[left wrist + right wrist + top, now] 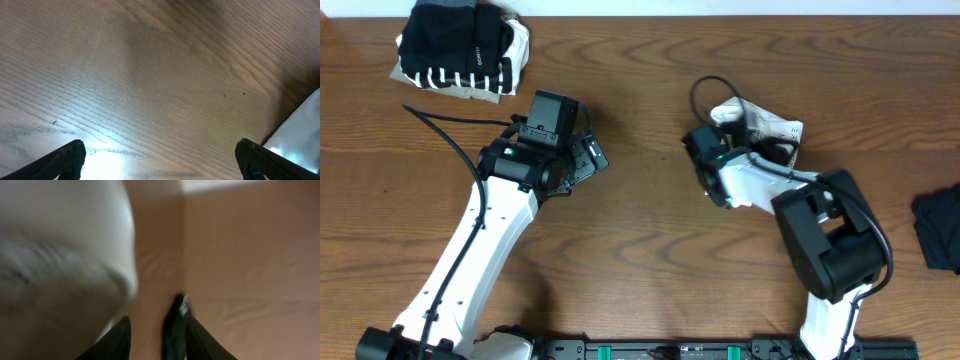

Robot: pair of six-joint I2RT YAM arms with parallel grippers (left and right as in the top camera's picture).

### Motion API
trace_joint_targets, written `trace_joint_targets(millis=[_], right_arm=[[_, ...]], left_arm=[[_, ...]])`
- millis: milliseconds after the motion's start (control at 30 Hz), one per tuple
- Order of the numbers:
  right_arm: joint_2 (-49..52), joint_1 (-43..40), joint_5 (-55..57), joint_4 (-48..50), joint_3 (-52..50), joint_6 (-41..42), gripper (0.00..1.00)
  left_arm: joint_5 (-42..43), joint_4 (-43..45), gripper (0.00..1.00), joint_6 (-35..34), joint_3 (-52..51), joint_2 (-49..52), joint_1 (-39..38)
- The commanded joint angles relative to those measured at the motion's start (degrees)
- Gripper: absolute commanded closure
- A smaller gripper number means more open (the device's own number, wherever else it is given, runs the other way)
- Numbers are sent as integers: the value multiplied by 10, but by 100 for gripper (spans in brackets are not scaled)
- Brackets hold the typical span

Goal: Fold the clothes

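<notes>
Garments point(460, 45) in black, stripes and beige sat stacked at the far left of the tabletop point(640, 250). Next came the left end effector point(160, 150), released, its fingers spread wide over bare wood, well apart from any cloth. Right of centre, the right end effector point(150, 325) had its fingers slightly parted with wood and a dark object showing between them, gripping nothing. The white T-shirt point(775, 127) lay just beneath it, right of centre, so the right arm was much the nearer. The shirt was a small rumpled bundle with dark lettering, its long axis roughly left to right. A dark garment point(940, 230) lay at the right edge.
</notes>
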Motion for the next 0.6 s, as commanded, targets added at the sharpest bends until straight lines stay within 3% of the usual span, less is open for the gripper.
trace_joint_targets(millis=[0, 67, 167, 567], right_arm=[[-51, -44, -120, -65, 2, 232, 66], [-80, -71, -165, -97, 2, 283, 63], [-125, -104, -216, -106, 2, 293, 54], [-338, -171, -355, -144, 2, 320, 51]], left_arm=[[-5, -2, 2, -5, 5, 3, -2], [-4, -2, 3, -5, 5, 3, -2], [-2, -2, 3, -5, 5, 3, -2], [-3, -9, 2, -3, 5, 2, -2]])
